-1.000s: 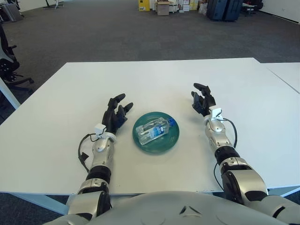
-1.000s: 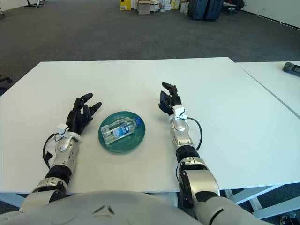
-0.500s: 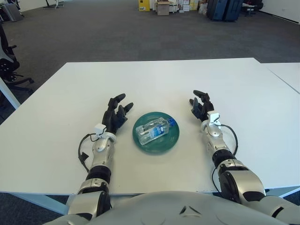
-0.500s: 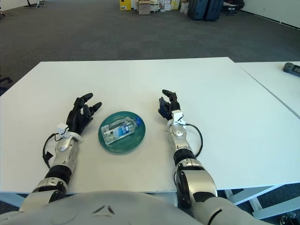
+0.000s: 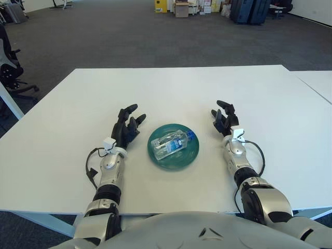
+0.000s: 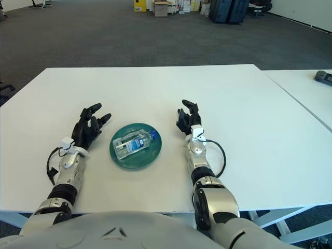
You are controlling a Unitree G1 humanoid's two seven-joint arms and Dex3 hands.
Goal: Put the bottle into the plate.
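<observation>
A clear plastic bottle [image 5: 170, 143] with a blue cap lies on its side in the green plate [image 5: 173, 160] at the middle front of the white table [image 5: 171, 88]. My left hand [image 5: 127, 128] hovers above the table just left of the plate, fingers spread, holding nothing. My right hand [image 5: 223, 118] hovers above the table right of the plate, fingers relaxed and open, holding nothing. Neither hand touches the plate or the bottle.
A second white table [image 5: 317, 83] adjoins on the right, with a dark object [image 6: 323, 75] at its far edge. Office chairs [image 5: 9, 67] stand at the left. Boxes and dark cases [image 5: 249, 9] stand on the far carpet.
My right hand has sunk a little lower above the table beside the plate. The left hand, bottle and plate have not moved.
</observation>
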